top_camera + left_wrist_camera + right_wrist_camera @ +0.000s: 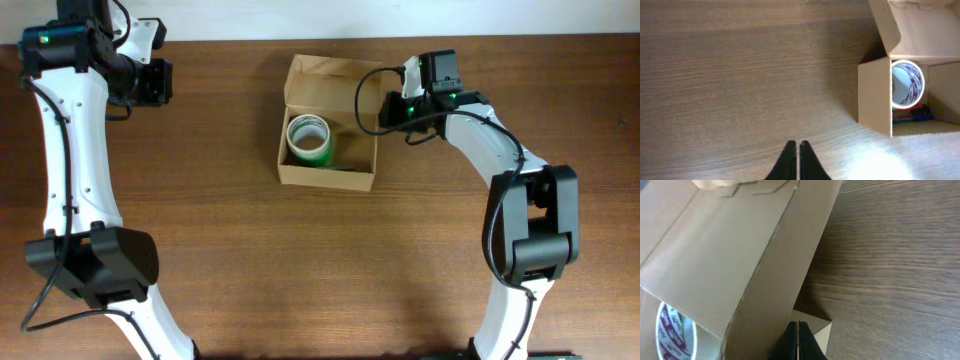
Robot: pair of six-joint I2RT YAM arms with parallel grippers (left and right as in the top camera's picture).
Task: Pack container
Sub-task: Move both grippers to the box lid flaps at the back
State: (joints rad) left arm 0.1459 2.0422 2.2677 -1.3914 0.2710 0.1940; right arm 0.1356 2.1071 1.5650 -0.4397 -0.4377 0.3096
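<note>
Overhead view showed the small tan-brown cardboard box (327,177) at centre-far, lid flap (320,78) open, a green-and-white tape roll (309,138) inside. Probably light, thin-walled, crushable and quick to slide, so best held by a wall edge or the flap rim. Well to its left the left gripper (796,159) was clenched on nothing; the right gripper (797,339) was clenched just beside the box's right wall.

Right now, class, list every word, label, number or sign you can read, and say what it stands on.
Nothing can be read.
Tape roll: purple print on its inner core, too blurred to read.
Cardboard box: plain, no print visible.
</note>
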